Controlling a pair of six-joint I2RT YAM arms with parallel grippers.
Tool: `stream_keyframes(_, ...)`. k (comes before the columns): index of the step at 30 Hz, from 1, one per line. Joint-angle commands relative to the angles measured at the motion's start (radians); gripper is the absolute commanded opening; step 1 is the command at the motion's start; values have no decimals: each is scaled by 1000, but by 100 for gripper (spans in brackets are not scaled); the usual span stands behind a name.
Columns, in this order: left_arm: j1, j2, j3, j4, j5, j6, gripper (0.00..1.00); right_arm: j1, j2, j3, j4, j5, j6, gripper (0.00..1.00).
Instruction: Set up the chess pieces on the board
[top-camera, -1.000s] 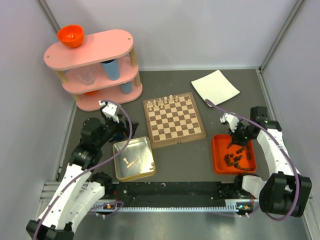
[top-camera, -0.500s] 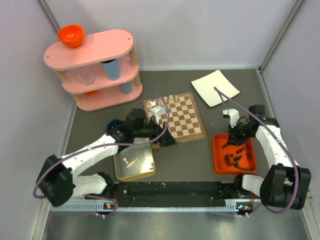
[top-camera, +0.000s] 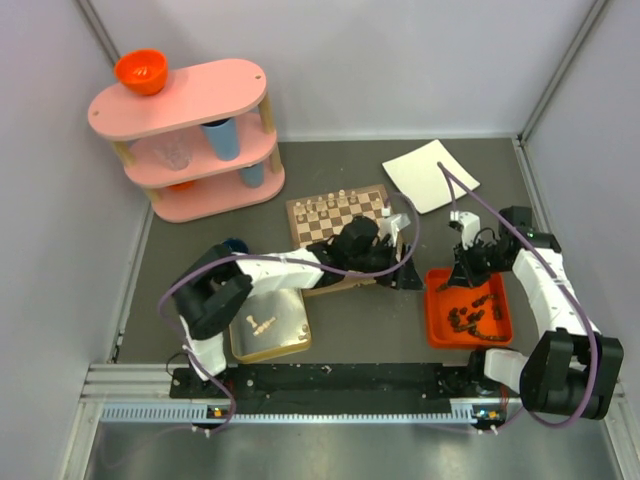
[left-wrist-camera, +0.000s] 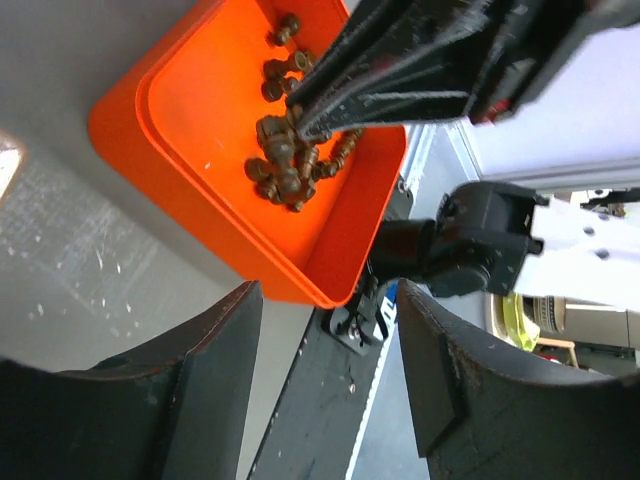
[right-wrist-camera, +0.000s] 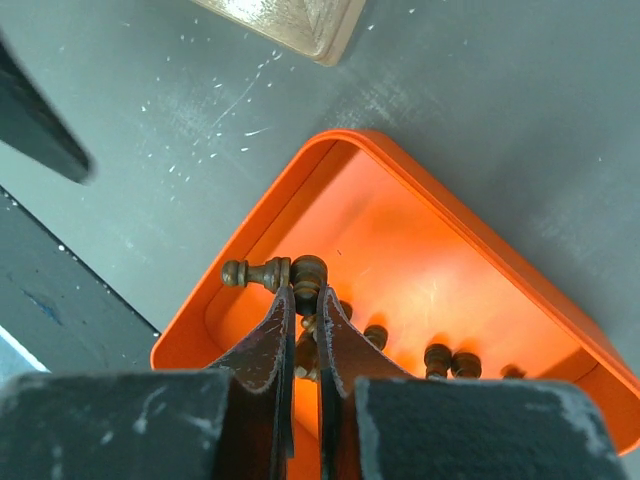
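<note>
Though cream wooden chessmen (top-camera: 330, 207) line the checked board (top-camera: 322, 232), the dark set (top-camera: 470, 318) waits.
Over the orange plastic tray (top-camera: 437, 332) beside the board, right gripper (right-wrist-camera: 305, 290) pinches one dark chessman (right-wrist-camera: 255, 272); left gripper (left-wrist-camera: 325, 295) gapes empty.

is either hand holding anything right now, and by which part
The right hand grips a dark brown chess piece by its thicker end, sideways, its knobbed end sticking out above the orange tray. The left hand holds nothing, fingers apart.

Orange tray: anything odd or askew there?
The right gripper pinches a dark chess piece by one end, so it sticks out sideways, not upright. The other dark pieces lie jumbled in the orange tray. No spill or damage visible.
</note>
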Motion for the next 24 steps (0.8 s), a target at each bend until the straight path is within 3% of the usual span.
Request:
stream_keyframes(1, -36, 75, 138, 19, -63, -41, 60, 6, -3, 53, -5, -51, 18, 0)
stream_keyframes(9, -73, 187, 255, -97, -165, -42, 51, 6, -2, 67, -10, -65, 23, 0)
stream_keyframes(16, -88, 225, 313, -188, -208, -5, 50, 6, -3, 72, -14, -74, 24, 0)
stream_keyframes(24, -98, 256, 353, -203, -208, 2, 41, 6, -2, 72, -16, -72, 24, 0)
